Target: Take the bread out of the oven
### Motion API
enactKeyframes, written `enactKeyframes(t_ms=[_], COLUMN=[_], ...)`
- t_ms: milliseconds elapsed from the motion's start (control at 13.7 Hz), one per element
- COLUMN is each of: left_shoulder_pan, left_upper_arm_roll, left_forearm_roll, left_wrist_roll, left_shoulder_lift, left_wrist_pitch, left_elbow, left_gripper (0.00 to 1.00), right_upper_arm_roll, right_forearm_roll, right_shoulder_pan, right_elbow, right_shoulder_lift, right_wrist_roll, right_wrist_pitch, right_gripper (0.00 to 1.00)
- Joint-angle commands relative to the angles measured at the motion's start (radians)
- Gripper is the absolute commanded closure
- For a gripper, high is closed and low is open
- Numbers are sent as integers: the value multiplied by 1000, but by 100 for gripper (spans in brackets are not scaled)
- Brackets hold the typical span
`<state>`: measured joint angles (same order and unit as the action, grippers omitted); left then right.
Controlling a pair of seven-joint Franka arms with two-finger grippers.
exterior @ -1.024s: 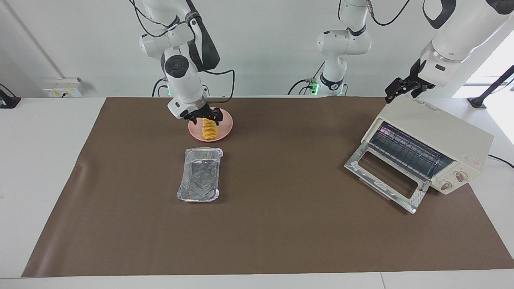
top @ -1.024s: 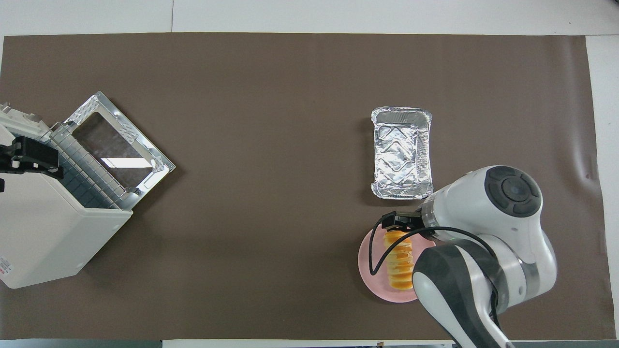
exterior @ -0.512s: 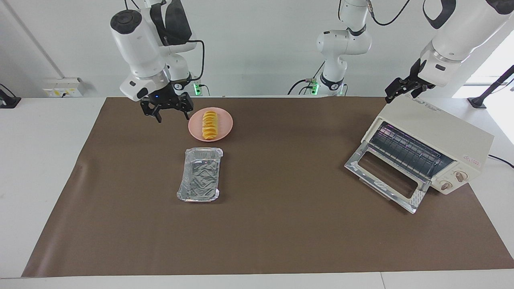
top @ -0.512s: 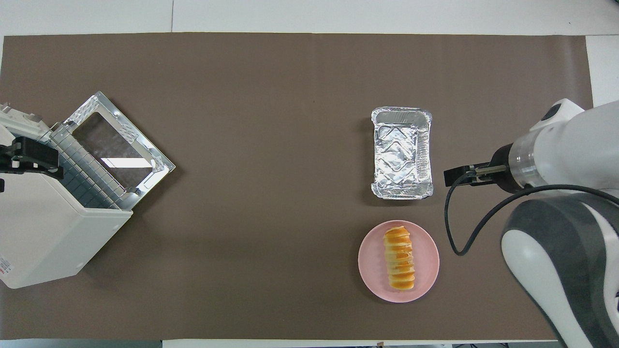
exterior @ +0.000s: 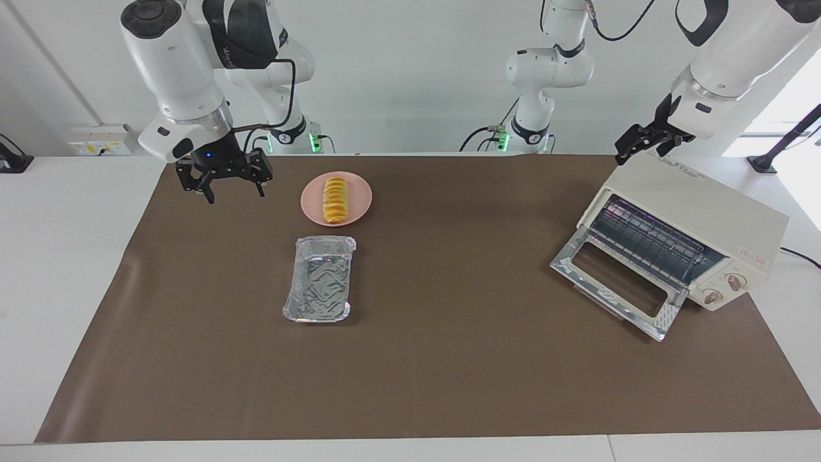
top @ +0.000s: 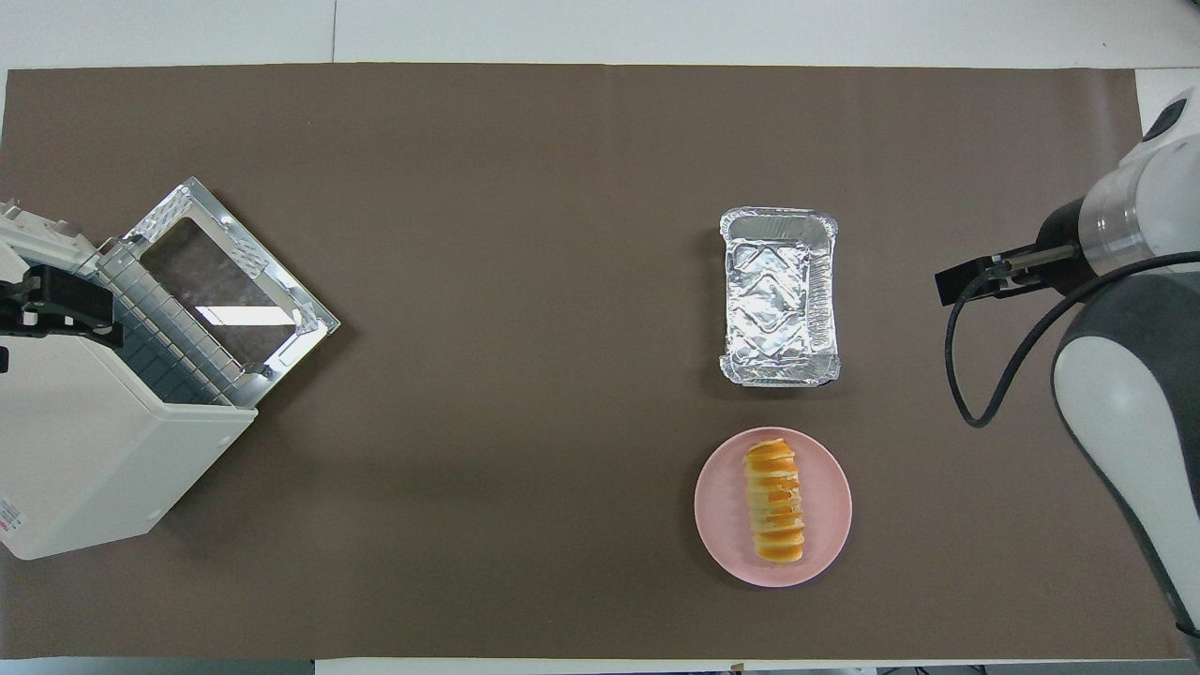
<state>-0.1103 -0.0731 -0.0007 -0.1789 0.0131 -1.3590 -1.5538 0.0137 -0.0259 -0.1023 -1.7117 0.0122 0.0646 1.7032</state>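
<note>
Black fingers (exterior: 208, 189) of the right gripper (exterior: 224, 186) hang spread and empty above the mat beside the pink plate (exterior: 360, 192), where the bread (exterior: 335, 200) lies delivered; the left gripper (exterior: 643, 145), fingers spread, waits over the open oven (exterior: 757, 231), well apart from the plate.

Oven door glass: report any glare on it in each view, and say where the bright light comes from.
Overhead view: a white streak of glare lies across the dropped oven door. Facing view: the same door shows no such streak, only shiny metal edges; a blown-out bright patch, perhaps a window, sits at the frame's edge above the oven, at the left arm's end of the table.
</note>
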Motion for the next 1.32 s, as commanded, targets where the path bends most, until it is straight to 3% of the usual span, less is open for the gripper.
enactKeyframes(t_ms=[0, 659, 1024, 1244], left_shoulder_pan=[8, 8, 8, 8], left_upper_arm_roll=[6, 6, 6, 6], left_forearm_roll=[11, 11, 11, 11], left_wrist_roll=[3, 3, 3, 3], left_shoulder_lift=[31, 31, 31, 31], left_wrist_pitch=[-15, -15, -15, -15], left_elbow=[-38, -38, -38, -37], left_gripper=[0, 0, 0, 0], right_upper_arm_roll=[-6, -4, -18, -101], right_forearm_roll=[0, -5, -5, -5], right_shoulder_pan=[20, 47, 75, 180], right_elbow=[21, 4, 66, 101], right_shoulder_lift=[-3, 9, -11, -28], right_wrist_roll=[-8, -58, -54, -54], right_wrist_pitch=[-75, 16, -86, -123], right_gripper=[0, 0, 0, 0])
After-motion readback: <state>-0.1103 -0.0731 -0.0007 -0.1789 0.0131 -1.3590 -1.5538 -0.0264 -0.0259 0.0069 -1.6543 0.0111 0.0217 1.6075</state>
